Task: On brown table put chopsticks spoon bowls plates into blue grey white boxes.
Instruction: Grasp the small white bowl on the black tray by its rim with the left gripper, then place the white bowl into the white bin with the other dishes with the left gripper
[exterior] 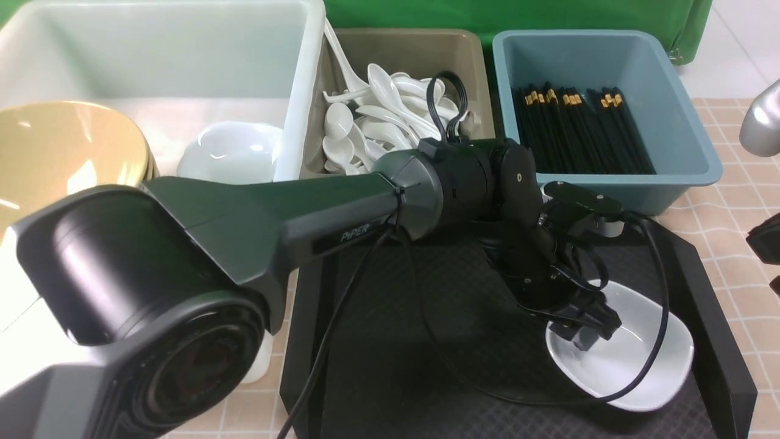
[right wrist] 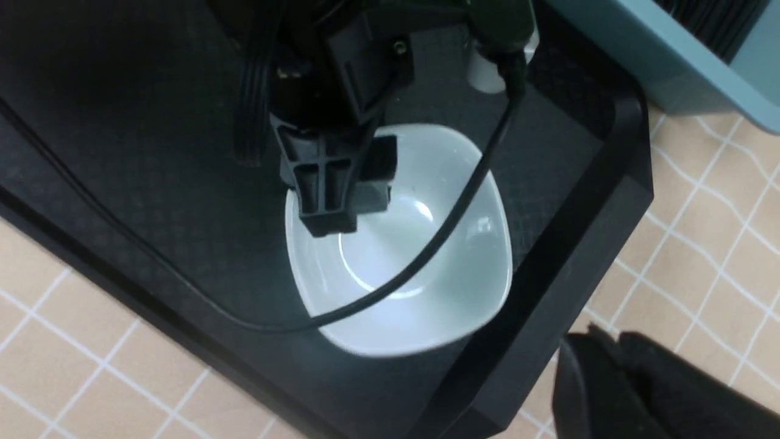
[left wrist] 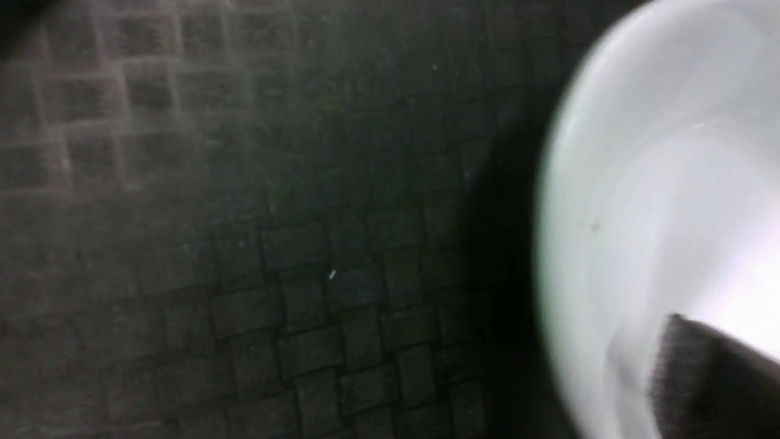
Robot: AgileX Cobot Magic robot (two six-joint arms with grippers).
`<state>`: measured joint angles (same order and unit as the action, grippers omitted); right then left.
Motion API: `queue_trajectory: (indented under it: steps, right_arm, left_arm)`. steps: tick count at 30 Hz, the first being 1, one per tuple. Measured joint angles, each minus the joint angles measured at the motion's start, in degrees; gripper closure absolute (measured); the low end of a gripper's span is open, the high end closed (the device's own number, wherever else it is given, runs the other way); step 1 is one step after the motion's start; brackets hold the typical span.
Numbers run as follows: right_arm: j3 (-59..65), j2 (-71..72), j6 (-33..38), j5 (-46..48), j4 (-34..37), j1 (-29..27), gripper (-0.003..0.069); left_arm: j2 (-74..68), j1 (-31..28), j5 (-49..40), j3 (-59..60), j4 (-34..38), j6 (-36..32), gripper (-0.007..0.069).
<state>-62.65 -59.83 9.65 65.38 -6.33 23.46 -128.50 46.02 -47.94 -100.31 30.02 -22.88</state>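
A white plate (exterior: 640,366) lies on the right of the black tray (exterior: 426,317); it also shows in the right wrist view (right wrist: 426,274) and the left wrist view (left wrist: 658,183). My left gripper (exterior: 590,332) is closing on the plate's left rim, one finger (left wrist: 713,384) inside it. My right gripper (right wrist: 609,341) is shut and empty over the brown table (exterior: 743,292), right of the tray. The white tub (exterior: 183,67) holds yellow bowls (exterior: 61,152) and white plates (exterior: 231,152). The grey bin (exterior: 469,67) holds spoons (exterior: 378,116). The blue bin (exterior: 688,152) holds chopsticks (exterior: 579,128).
My left arm (exterior: 274,219) stretches across the front of the tub and grey bin. A small white part of the left wrist shows near the tray's back edge. A green cloth (exterior: 518,15) hangs behind the bins.
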Motion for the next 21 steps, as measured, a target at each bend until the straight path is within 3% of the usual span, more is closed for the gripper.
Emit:
queue_trajectory:
  steps: [1, 3, 6, 11, 16, 18, 20, 21]
  right_arm:
    - [0.0, 0.0, 0.0, 0.0, 0.0, 0.0, 0.0565]
    - [0.0, 0.0, 0.0, -0.2, 0.0, 0.0, 0.0564]
    - [0.0, 0.0, 0.0, -0.9, 0.0, 0.0, 0.0562]
    - [-0.1, 0.0, 0.3, -3.2, 0.7, 0.0, 0.0560]
    - [-2.5, -0.1, 4.6, -6.1, 7.5, 0.0, 0.0559]
    - [-6.1, -1.1, 9.6, -7.3, 13.1, 0.4, 0.0559]
    - [-10.0, -3.3, 11.9, -7.6, 14.4, 2.2, 0.0571]
    - [-10.4, -3.5, 12.1, -7.7, 14.5, 2.7, 0.0573]
  left_arm:
    - [-0.2, 0.1, -0.1, 0.0, -0.1, -0.1, 0.0480]
    - [-0.2, 0.1, 0.0, -0.1, 0.5, -0.1, 0.0554]
    - [1.2, -0.6, -2.8, -0.8, -0.2, -0.6, 0.0603]
    - [6.9, -5.6, -7.1, -3.1, -3.7, -1.5, 0.0620]
    - [15.2, -12.8, -9.0, -3.8, -4.2, -1.7, 0.0620]
    - [21.1, -19.0, -10.0, -4.0, -4.2, -2.4, 0.0620]
    - [25.5, -25.7, -10.9, -4.0, -4.2, -2.6, 0.0620]
    - [25.9, -26.3, -10.9, -4.0, -4.2, -2.6, 0.0620]
